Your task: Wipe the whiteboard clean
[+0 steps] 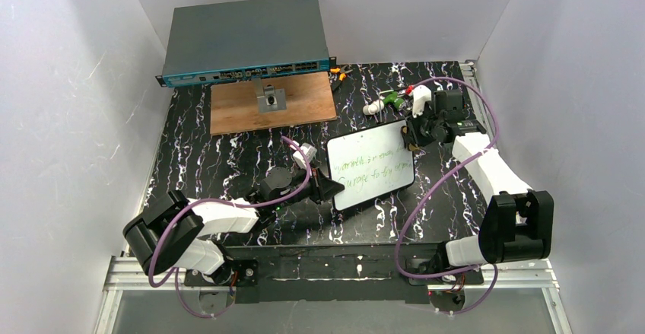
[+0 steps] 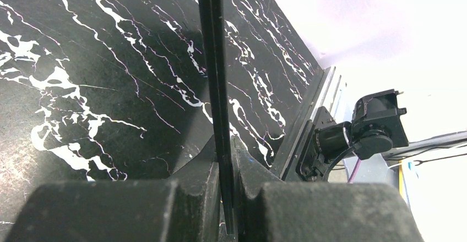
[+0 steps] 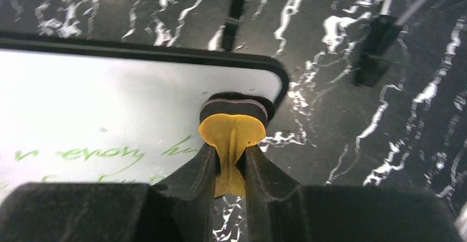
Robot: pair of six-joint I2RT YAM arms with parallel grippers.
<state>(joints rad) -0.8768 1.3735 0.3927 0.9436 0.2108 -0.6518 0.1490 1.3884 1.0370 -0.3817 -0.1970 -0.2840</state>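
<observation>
Mid-frame from above sits the whiteboard (image 1: 370,165), left claw (image 1: 328,189) clenched on its edge, right claw (image 3: 231,159) grasping a yellow eraser (image 3: 232,126) at its upper-right corner; green writing (image 3: 104,154) looks almost wholly unerased.

The whiteboard (image 1: 373,186), small and glossy white with a thin dark rim and rounded corners, lies just three o'clock of the table's (image 1: 228,159) middle. It is skewed, long edges running eight to two o'clock, and carries two green handwritten lines.

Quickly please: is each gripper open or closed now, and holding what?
Left gripper: closed on the edge of the whiteboard.
Right gripper: closed on a yellow eraser.
</observation>
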